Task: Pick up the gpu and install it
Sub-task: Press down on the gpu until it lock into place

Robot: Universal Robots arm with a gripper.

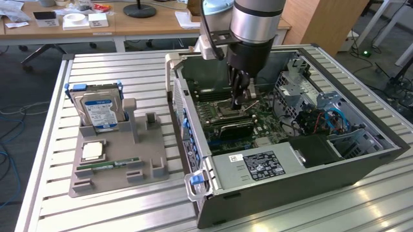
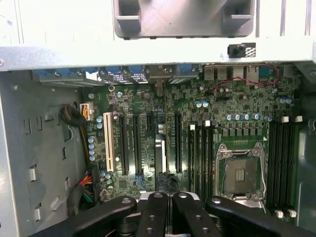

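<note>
- My hand (image 1: 236,102) was down inside the open computer case (image 1: 361,159), its fingers (image 2: 153,217) closed together over the motherboard (image 2: 148,98).
- The gpu (image 1: 233,129) sat on edge in a slot of the motherboard, just below my fingertips in the exterior view; in the wrist view it ran as a thin card (image 2: 159,148) among the long slots.
- The empty CPU socket (image 2: 242,174) lay beside my fingers.
- On the desk (image 1: 123,208), the grey tray (image 1: 116,169) carried a hard drive (image 1: 98,114) standing upright.
</note>
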